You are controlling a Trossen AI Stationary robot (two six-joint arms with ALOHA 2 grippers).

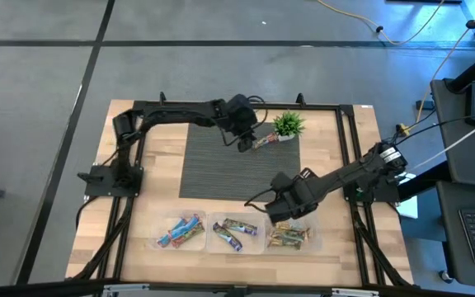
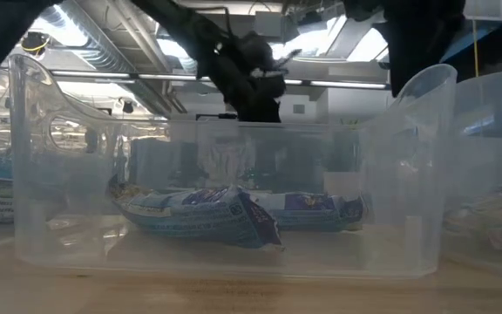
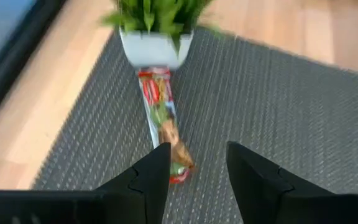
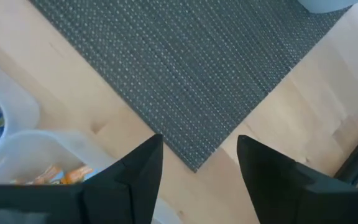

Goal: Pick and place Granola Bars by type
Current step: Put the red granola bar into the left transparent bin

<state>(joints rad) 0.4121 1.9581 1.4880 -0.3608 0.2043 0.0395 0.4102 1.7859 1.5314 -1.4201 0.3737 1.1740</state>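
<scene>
On your desk (image 1: 138, 256), three clear bins (image 1: 236, 233) sit in a row: blue bars (image 1: 181, 232) left, purple bars (image 1: 236, 231) centre, tan bars (image 1: 287, 238) right. One loose bar (image 3: 165, 121) lies on the grey mat (image 1: 221, 169), touching the plant (image 1: 288, 125). Your left gripper (image 3: 195, 174) hovers there, fingers spread; your right gripper (image 4: 197, 163), fingers also spread, hangs above the tan bin.

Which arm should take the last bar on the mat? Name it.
Left. The left gripper hangs open right over the granola bar beside the potted plant; the right gripper is over the right-hand bin.
</scene>
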